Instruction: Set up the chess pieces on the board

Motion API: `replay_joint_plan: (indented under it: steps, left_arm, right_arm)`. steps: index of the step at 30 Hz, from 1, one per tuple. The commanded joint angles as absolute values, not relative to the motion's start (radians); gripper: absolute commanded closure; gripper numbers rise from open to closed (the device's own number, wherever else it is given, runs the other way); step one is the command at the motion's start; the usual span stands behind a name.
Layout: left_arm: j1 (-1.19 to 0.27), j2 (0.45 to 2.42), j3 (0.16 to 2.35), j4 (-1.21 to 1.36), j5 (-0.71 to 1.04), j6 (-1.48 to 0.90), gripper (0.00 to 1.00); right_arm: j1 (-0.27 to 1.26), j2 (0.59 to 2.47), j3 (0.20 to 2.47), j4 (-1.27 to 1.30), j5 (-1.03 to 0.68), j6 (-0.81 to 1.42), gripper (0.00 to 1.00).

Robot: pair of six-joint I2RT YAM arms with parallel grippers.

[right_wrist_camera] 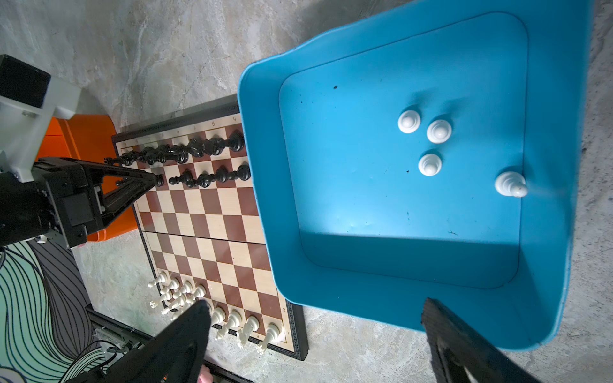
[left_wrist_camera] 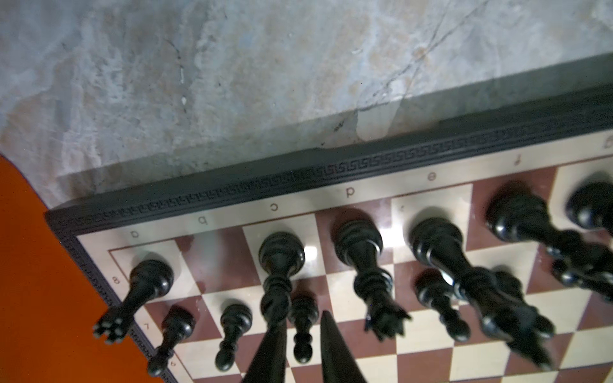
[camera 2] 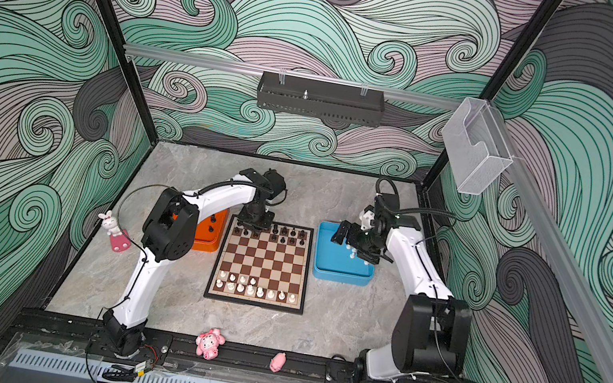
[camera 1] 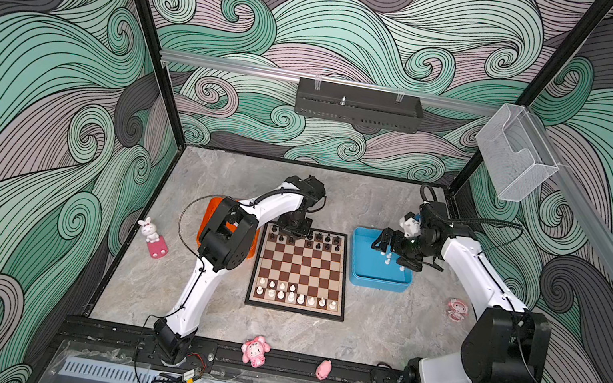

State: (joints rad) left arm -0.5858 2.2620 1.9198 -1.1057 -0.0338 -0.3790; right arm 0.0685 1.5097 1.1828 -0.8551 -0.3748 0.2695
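The board [camera 1: 300, 267] lies mid-table in both top views. Black chess pieces [camera 1: 324, 240] fill its far rows, white ones [camera 1: 291, 295] its near rows. My left gripper [left_wrist_camera: 300, 326] hangs over the far left corner, open a little. A black pawn [left_wrist_camera: 302, 318] stands on its square between the fingers [left_wrist_camera: 335, 351], with a thin gap on each side. My right gripper [right_wrist_camera: 316, 303] is open wide and empty above the blue tray [right_wrist_camera: 265, 185]. Four white pawns [right_wrist_camera: 429, 164] stand in that tray.
An orange tray [camera 2: 210, 241] left of the board holds two black pieces [camera 2: 211, 224]. Pink toys sit around: a rabbit [camera 1: 152, 236] at the left, a figure [camera 1: 457, 309] at the right, two more [camera 1: 255, 350] on the front rail.
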Motion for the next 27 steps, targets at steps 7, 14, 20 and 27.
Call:
replay_joint_plan:
  steps: [7, 14, 20, 27]
  left_arm:
    - [-0.593, 2.234, 1.917, -1.121, -0.044, -0.394, 0.73]
    - [-0.592, 2.188, 1.901, -1.125, -0.053, -0.398, 0.71]
    - [-0.592, 2.157, 1.892, -1.134, -0.07, -0.4, 0.7]
    - [-0.591, 2.087, 1.876, -1.141, -0.091, -0.406, 0.66]
  right_arm:
    - [0.063, 1.506, 1.181, -0.864, -0.367, 0.273, 0.0]
    - [0.058, 1.491, 1.181, -0.867, -0.356, 0.275, 0.01]
    - [0.058, 1.489, 1.182, -0.868, -0.366, 0.277, 0.0]
    - [0.058, 1.494, 1.199, -0.88, -0.34, 0.294, 0.0]
